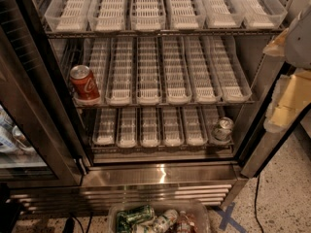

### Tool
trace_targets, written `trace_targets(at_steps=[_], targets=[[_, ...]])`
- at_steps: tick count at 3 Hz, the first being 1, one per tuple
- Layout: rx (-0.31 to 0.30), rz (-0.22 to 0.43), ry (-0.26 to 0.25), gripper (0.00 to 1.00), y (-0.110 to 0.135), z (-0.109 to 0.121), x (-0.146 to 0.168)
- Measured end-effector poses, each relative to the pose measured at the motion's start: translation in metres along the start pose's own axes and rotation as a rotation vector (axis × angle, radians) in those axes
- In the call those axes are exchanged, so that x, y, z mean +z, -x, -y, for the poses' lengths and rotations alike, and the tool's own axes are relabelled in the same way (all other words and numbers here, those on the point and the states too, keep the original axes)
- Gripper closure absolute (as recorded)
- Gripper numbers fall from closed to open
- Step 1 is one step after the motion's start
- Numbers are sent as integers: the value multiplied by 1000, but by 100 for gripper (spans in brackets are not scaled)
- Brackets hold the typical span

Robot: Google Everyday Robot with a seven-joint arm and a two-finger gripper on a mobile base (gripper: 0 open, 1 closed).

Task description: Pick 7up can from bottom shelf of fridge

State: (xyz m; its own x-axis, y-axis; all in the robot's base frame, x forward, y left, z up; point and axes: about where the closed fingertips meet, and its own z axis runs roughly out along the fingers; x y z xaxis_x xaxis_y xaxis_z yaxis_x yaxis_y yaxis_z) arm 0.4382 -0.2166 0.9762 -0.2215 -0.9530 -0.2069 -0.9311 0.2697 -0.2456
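The cream-and-grey two-finger gripper [287,103] sits at the right edge of the view, outside the right frame of the tall stainless-steel fridge [160,174]. It is open and holding nothing. The small silvery-grey 7up can [223,129] stands upright below and left of the gripper, at the right end of the bottom shelf [160,148]. The red Coca-Cola can [84,84] stands far left of the gripper, one shelf higher.

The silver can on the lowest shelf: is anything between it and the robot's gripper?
Nothing visible does. The gripper hangs at the right edge of the view, outside the fridge. The silver can stands at the front right end of the bottom shelf, with nothing before it.
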Motion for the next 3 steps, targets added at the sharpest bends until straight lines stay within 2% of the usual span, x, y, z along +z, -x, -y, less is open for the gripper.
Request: trace_targets(at_steps=[1, 3], targets=[[1, 3, -4, 0, 0, 0, 0], [2, 63, -4, 0, -10, -16, 40]])
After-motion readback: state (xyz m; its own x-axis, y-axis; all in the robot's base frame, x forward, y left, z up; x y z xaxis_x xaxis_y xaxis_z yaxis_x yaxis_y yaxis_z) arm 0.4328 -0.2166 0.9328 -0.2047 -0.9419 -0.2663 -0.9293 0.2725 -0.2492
